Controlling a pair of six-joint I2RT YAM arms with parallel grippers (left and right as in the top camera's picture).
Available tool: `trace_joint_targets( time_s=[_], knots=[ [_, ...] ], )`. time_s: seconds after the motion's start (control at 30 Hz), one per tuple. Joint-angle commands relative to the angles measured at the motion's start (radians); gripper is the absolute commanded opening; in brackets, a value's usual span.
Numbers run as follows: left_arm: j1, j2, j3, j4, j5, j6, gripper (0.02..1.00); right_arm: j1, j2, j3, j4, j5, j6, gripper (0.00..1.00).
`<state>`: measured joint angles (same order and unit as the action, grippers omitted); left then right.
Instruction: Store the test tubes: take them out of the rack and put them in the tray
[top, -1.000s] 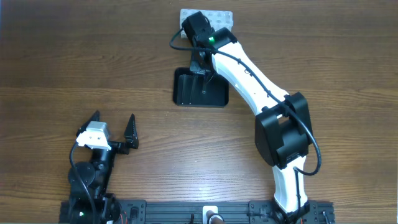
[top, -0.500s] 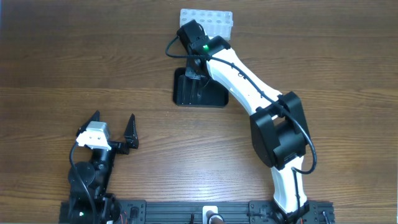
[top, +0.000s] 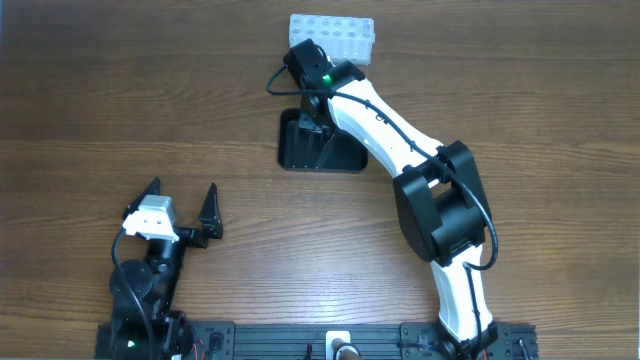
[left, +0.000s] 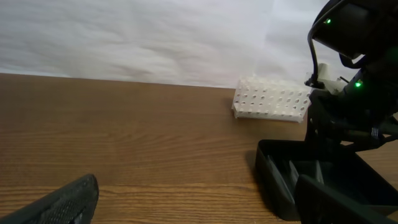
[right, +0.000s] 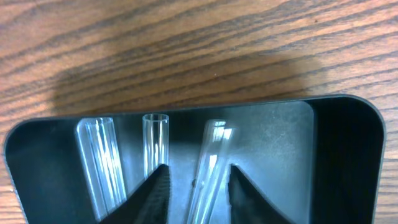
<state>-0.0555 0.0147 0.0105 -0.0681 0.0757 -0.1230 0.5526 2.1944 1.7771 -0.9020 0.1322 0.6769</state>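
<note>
While the right gripper (right: 198, 171) sits low inside the black tray (right: 348, 155), it is opening around a clear test tube (right: 214, 143), which slants between its fingers with its open end towards the tray's far wall. Just beside that tube a second tube (right: 155, 140) and a third tube (right: 102, 158) lie lengthwise in the tray. In the top view the tray stands in the upper middle of the frame, directly below the white rack (top: 335, 30) at the top edge. Well apart, at the lower left of that frame, the left gripper (top: 182, 190) is released, fingers spread wide over the wooden desk (top: 520, 80).
</note>
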Motion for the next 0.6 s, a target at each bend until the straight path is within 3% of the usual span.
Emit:
trace_joint_targets(
  time_s=[0.03, 0.2, 0.33, 0.4, 0.47, 0.6],
  knots=[
    [0.006, -0.008, -0.005, -0.003, 0.013, 0.011, 1.000, 0.003, 0.011, -0.005, 0.029, 0.004, -0.007, 0.338],
    [0.006, -0.008, -0.005, -0.003, 0.013, 0.011, 1.000, 0.002, -0.052, 0.004, 0.078, 0.015, -0.078, 0.393],
    [0.006, -0.008, -0.005, -0.003, 0.013, 0.011, 1.000, -0.004, -0.152, 0.004, 0.119, 0.119, -0.151, 0.654],
    [0.006, -0.008, -0.005, -0.003, 0.013, 0.011, 1.000, -0.013, -0.199, 0.004, 0.153, 0.212, -0.198, 0.776],
    [0.006, -0.008, -0.005, -0.003, 0.013, 0.011, 0.998, -0.037, -0.232, 0.004, 0.211, 0.298, -0.251, 0.851],
    [0.006, -0.008, -0.005, -0.003, 0.013, 0.011, 1.000, -0.093, -0.226, 0.004, 0.329, 0.321, -0.339, 0.899]
  ],
)
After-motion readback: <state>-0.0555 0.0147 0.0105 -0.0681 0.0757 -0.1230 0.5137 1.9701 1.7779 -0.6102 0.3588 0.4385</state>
